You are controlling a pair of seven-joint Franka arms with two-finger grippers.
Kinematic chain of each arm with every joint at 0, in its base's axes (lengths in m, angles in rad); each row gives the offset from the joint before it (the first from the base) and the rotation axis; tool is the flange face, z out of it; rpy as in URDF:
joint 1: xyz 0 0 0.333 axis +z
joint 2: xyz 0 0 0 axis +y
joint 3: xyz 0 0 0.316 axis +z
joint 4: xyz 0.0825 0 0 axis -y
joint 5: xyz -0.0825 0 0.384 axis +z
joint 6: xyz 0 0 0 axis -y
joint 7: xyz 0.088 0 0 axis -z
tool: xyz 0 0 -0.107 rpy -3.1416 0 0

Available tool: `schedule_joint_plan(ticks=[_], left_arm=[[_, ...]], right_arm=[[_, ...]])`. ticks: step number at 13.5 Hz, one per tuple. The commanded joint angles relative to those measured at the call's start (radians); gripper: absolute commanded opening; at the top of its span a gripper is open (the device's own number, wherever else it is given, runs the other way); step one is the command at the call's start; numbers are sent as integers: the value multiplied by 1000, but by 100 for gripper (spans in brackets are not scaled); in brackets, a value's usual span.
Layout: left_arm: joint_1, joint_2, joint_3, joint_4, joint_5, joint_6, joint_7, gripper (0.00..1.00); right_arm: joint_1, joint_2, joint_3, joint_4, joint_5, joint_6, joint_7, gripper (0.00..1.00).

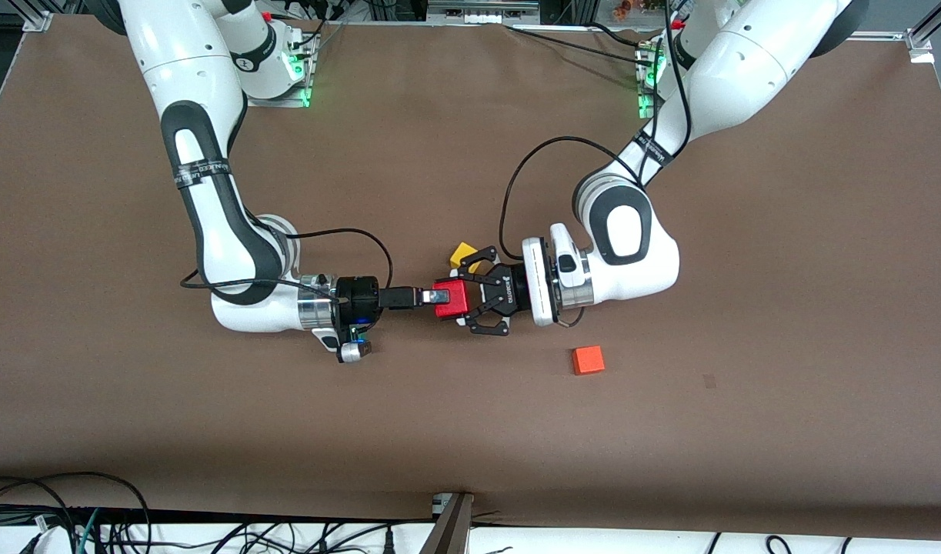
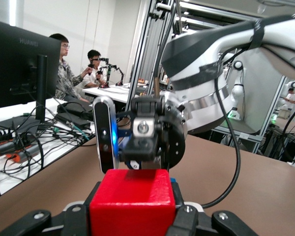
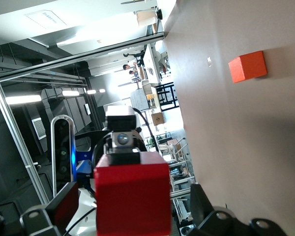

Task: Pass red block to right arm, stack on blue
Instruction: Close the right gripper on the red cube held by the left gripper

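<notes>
Orange block (image 1: 588, 359) lies alone on worktop (image 1: 747, 431), nearest front camera; we also see it in right wrist view, not in left wrist view.

Red block (image 1: 456, 305) hangs above mid-worktop, pinched by left pincer (image 1: 461, 298).

Right pincer (image 1: 438, 296) meets it from right arm's end, fingers spread, one finger over block's top. Left wrist view shows us this pincer head-on.

Yellow block (image 1: 463, 251) is farther, half hidden by left pincer; we find it in front view only.
</notes>
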Motion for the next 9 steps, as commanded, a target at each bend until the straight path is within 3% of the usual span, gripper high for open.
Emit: schedule_joint_plan(ticks=[1, 2, 3, 4, 6, 8, 9], left_arm=[[-26, 21, 3, 53, -44, 38, 14, 12], [-25, 22, 3, 53, -44, 38, 14, 12], [-25, 22, 3, 55, -44, 38, 14, 12], [-25, 24, 3, 53, -44, 38, 14, 12], [-23, 27, 4, 53, -42, 38, 14, 12], [-23, 30, 4, 53, -42, 38, 14, 15], [-20, 27, 4, 50, -38, 38, 20, 99]], right_arm=[[4, -4, -3, 2, 33, 11, -20, 100], [4, -6, -3, 1, 33, 12, -22, 78], [4, -7, -3, 1, 33, 11, -26, 31], [-1, -7, -3, 1, 33, 9, -28, 14], [-2, -7, -3, 1, 32, 9, -28, 0], [-10, -9, -3, 2, 32, 0, -25, 0], [-10, -9, -3, 2, 32, 0, -22, 0]])
